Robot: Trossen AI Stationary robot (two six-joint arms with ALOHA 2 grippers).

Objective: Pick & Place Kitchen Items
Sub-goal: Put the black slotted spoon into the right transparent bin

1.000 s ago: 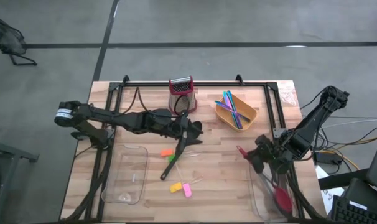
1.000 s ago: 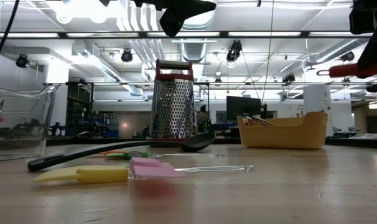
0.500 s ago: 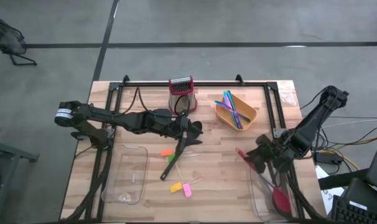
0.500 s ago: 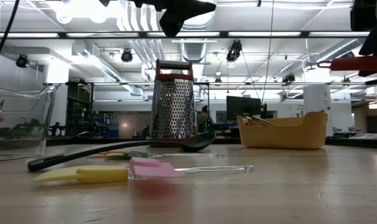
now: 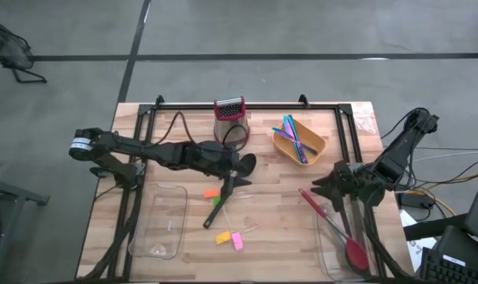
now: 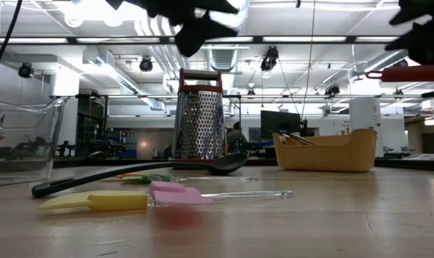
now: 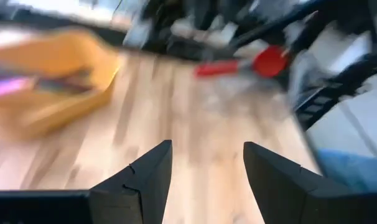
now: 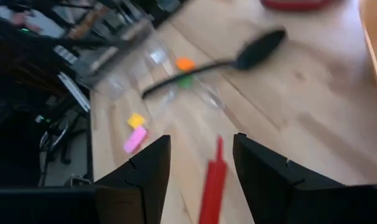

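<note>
At the left near part of the wooden table [image 5: 286,229] lies a clear tray [image 5: 162,221], open side up. The left arm reaches in from the left edge across the middle of the table, and the left gripper [image 5: 240,167] hovers above the surface just near of the red box grater [image 5: 230,120]; its fingers [image 7: 148,171] stand apart with nothing between them. Below that gripper a long black spoon [image 5: 225,196] lies flat, its bowl toward the far side and its handle running toward the near side. Beside the handle on its left sit a small orange piece [image 5: 212,192] and a small green piece [image 5: 218,201]. Nearer still, a yellow piece [image 5: 222,237] and a pink piece [image 5: 237,241] lie just beside each other. To the right of the grater stands the orange bowl [image 5: 286,147] with thin blue, purple and green sticks [image 5: 293,134] resting in it. On the right side, the right gripper [image 5: 327,186] hangs above the table with its fingers [image 8: 145,168] spread and holding nothing. Just below it the red-headed spoon [image 5: 337,231] lies slanted, its red handle end near the gripper and its red head toward the near edge, resting in a second clear tray [image 5: 332,251] at the right near corner.
</note>
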